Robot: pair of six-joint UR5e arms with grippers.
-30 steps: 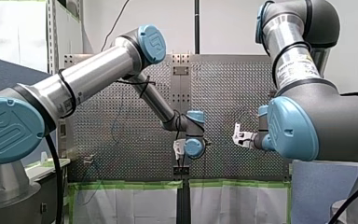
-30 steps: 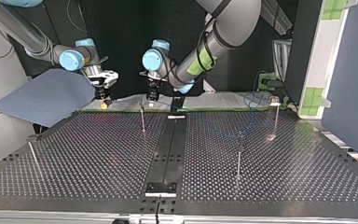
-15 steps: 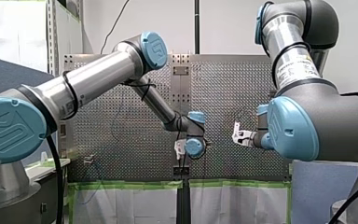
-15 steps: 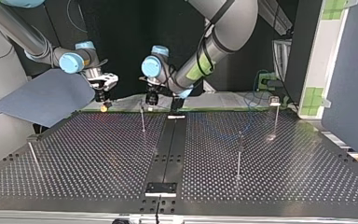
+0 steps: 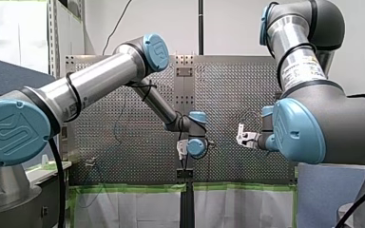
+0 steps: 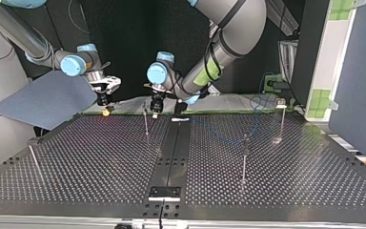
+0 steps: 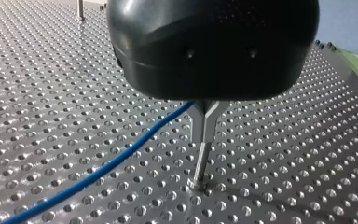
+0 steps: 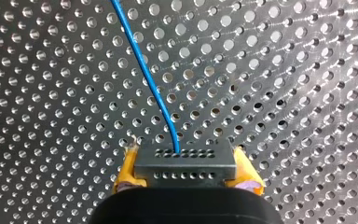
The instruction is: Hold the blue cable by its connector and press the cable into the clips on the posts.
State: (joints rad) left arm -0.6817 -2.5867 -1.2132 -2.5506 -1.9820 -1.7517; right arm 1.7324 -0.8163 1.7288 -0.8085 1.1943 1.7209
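Only the right wrist view shows my right pincer point(image 8: 185, 169) pinching the black connector point(image 8: 185, 161) between its yellow pads point(image 8: 127, 170). From there the blue cable point(image 8: 145, 74) runs ahead over the perforated surface point(image 8: 51, 70). Only the left wrist view shows the cable reaching the forked clip point(image 7: 206, 116) of a post point(image 7: 200, 161) under my left pincer point(image 6: 156, 109). I cannot tell whether that pincer is spread or closed. In the top view both pincers sit slightly lower than a second ago.

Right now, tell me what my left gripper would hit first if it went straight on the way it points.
Likely the clip atop the post, where the blue cable runs in; depth is unclear.
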